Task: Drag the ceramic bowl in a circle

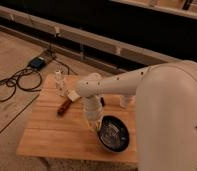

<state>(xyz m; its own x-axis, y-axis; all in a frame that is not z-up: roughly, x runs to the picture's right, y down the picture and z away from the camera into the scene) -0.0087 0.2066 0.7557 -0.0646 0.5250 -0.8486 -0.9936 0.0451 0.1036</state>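
The ceramic bowl point(113, 134), wide, dark and glossy, sits on the wooden table point(47, 131) near its front right edge. My gripper point(95, 125) hangs from the white arm point(117, 82) and reaches down onto the bowl's left rim, shut on it. The arm's wrist hides part of the rim.
A reddish-brown tool point(64, 106) lies left of the arm, with a clear bottle point(59, 82) at the table's back left. A small black object point(101, 101) and a white cup point(126, 101) sit behind the bowl. Cables and a box point(38, 62) lie on the floor to the left.
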